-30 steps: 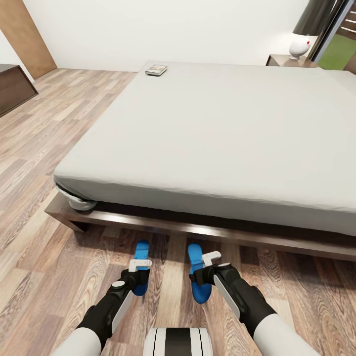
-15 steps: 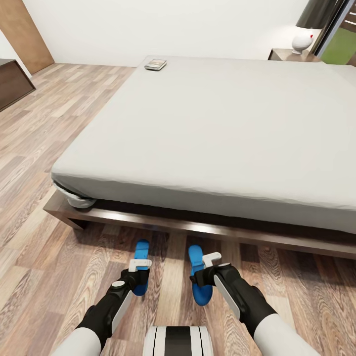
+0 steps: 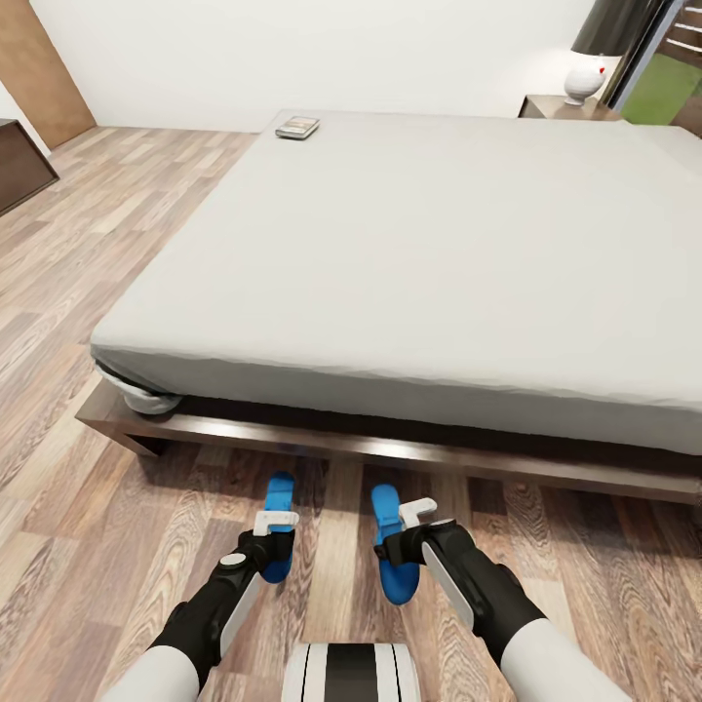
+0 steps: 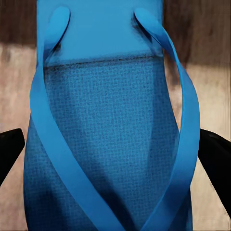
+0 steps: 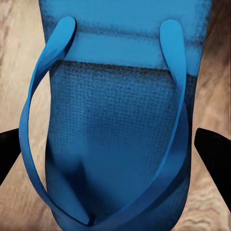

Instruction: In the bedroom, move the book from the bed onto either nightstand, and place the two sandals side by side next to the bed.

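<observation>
Blue sandals fill both wrist views. Your left jaws (image 3: 276, 526) hold the left sandal (image 3: 280, 526); the black fingers (image 4: 9, 151) are on each side of the sole (image 4: 103, 139). Same on your right jaws (image 3: 417, 515): they hold the right sandal, black fingers (image 5: 214, 149) on both sides.

Both sandals are held above the wood-plank floor (image 3: 88, 546), near each other, roughly parallel, heels toward the bed (image 3: 409, 253) and just short of its dark wooden frame (image 3: 292, 434).

White mattress beyond. Book (image 3: 297, 127) lies flat at the bed's far left corner, well apart from both arms. Nightstand (image 3: 556, 105) is past the far right corner, with a white lamp (image 3: 585, 78) on it.
</observation>
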